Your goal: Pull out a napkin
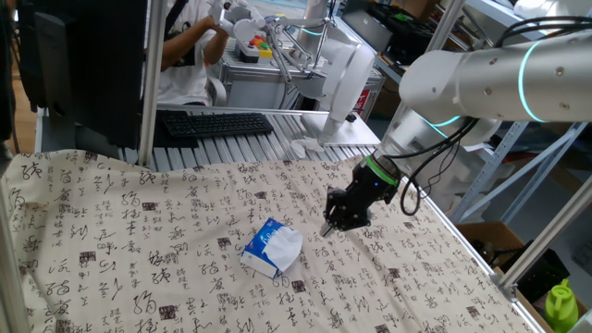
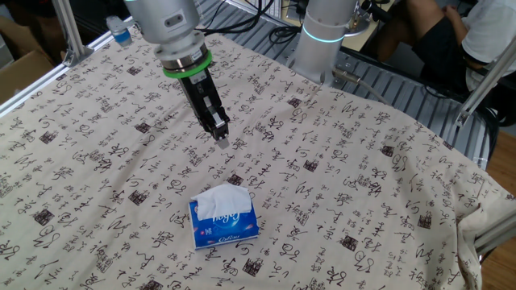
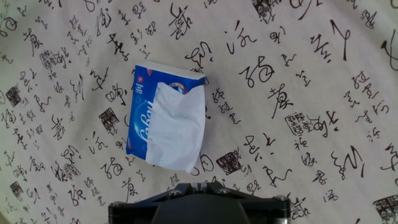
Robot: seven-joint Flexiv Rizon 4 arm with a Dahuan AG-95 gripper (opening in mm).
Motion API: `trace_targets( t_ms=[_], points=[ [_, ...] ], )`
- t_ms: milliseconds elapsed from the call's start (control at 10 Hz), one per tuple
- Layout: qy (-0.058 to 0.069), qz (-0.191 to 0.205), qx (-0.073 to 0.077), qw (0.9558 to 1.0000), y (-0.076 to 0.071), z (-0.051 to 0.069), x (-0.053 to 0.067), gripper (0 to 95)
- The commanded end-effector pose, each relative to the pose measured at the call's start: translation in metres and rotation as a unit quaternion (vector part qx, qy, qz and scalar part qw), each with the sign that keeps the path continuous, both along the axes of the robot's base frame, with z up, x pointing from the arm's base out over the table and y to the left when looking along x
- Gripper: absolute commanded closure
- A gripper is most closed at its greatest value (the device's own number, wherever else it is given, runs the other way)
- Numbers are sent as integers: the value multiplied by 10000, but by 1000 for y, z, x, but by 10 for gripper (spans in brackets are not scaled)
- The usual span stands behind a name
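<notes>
A blue-and-white tissue pack (image 3: 140, 118) lies on the patterned cloth. The white napkin (image 3: 179, 127) sticks out of its top opening and drapes over the pack. The pack (image 1: 262, 248) (image 2: 228, 231) and napkin (image 1: 286, 242) (image 2: 222, 199) show in both fixed views. My gripper (image 2: 222, 139) hangs above the cloth a short way from the pack, not touching it, also seen in both fixed views (image 1: 327, 228). Its fingers stand together with nothing between them. In the hand view only the gripper's dark tip (image 3: 199, 185) shows at the bottom edge, just below the napkin's lower end.
The cloth (image 1: 139, 240) covers most of the table. A black keyboard (image 1: 217, 123) lies beyond the far edge, near a person. A second robot base (image 2: 326, 36) stands at the table's side. A green bottle (image 1: 560, 303) sits off the table's corner.
</notes>
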State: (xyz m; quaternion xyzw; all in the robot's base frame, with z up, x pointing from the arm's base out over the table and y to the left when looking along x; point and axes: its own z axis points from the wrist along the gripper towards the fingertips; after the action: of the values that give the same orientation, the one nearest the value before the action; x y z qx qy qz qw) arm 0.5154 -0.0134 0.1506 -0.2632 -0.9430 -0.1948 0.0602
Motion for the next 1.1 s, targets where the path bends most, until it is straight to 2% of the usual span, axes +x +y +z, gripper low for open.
trace_targets(
  t_ms=[100, 500, 1100],
  points=[
    [1, 50, -27, 10000, 0, -1, 1, 950],
    [20, 141, -75, 9999, -5, -6, 6, 950],
    [-19, 126, -92, 9999, -3, -26, 12, 950]
  ],
)
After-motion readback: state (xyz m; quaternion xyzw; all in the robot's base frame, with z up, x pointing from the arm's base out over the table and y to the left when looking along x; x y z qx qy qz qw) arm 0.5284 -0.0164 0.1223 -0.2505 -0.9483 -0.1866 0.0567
